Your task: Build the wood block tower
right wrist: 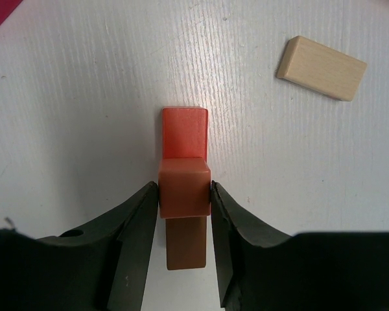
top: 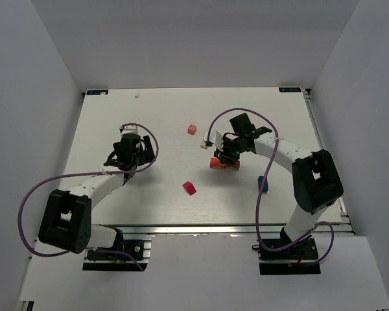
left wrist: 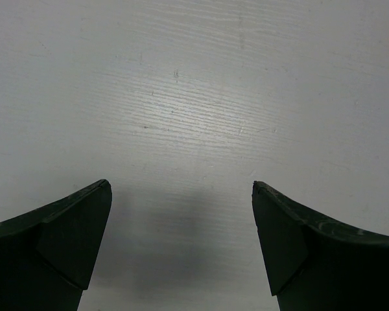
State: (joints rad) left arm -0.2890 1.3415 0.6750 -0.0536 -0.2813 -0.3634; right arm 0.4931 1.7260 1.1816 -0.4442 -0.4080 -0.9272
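**Seven blocks on the table, three at the right gripper**

I count seven blocks in all. Three are bunched under the right gripper (right wrist: 183, 194), right of the table's (top: 149, 116) middle, and they are all there is of the wood block tower (right wrist: 185, 149). It has one orange-red bar (right wrist: 185, 133) and one brown bar (right wrist: 185, 245) lying end to end, with one dull-orange cube (right wrist: 185, 184) over the spot where they meet. The right fingers are clamped on that cube, one on each side. I cannot tell whether the cube rests on the bars.

Four blocks lie loose:
- one tan bar (right wrist: 321, 68) just beyond the cluster
- one pink-orange cube (top: 192, 129) farther back
- one magenta-red block (top: 190, 188) nearer the arms
- one blue block (top: 263, 184) by the right arm

The left gripper (left wrist: 181, 194) hangs over bare table on the left, its fingers wide apart and holding nothing.
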